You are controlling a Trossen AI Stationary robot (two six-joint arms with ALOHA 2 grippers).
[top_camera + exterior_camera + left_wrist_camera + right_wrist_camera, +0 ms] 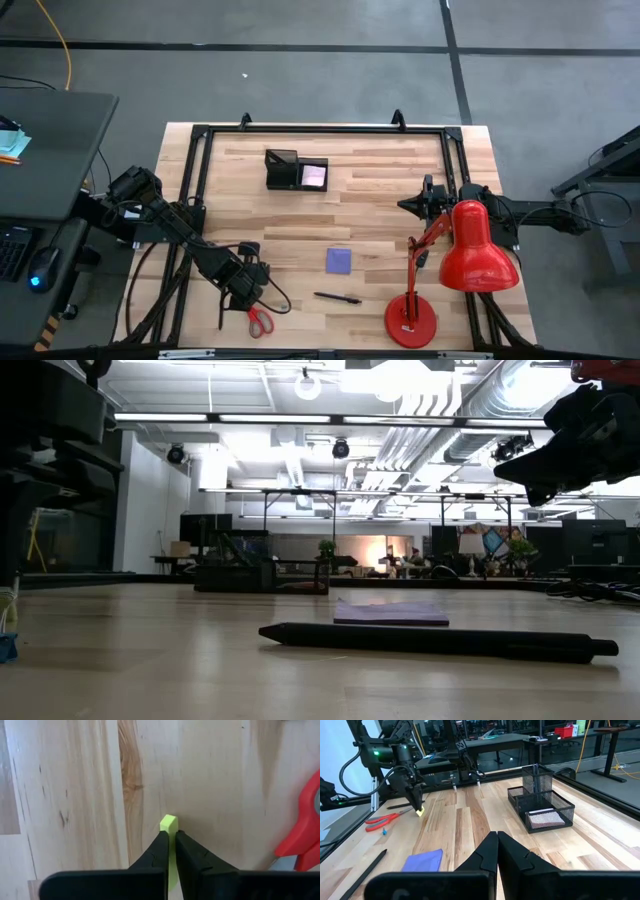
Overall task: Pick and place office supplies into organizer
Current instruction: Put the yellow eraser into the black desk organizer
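Note:
My left gripper (pixel 243 293) (pixel 170 834) stands near the table's front left, pointing steeply down, shut on a tiny yellow-green piece (pixel 169 824). Red-handled scissors (pixel 260 322) lie flat just nearer the front edge. A dark pen (pixel 337 297) and a purple note pad (pixel 339 260) lie flat in the middle. The black mesh organizer (pixel 296 170) stands at the far middle with a pink pad (pixel 314 175) in one compartment. My right gripper (pixel 496 837) is shut on nothing, held level above the table's right side. My left gripper pinches the yellow-green piece between its two fingertips (pixel 161 846), coming steeply from above. The piece's free end (pixel 169 820) sticks out beyond the tips toward the table. Whether that end rests on the wood or hangs just clear of it, I cannot tell.
A large red desk lamp (pixel 470 255) stands at the front right, its base (pixel 410 322) near the front edge. A black metal frame (pixel 320 128) runs along the table's far and side edges. A tiny blue bit (pixel 384 832) lies by the scissors.

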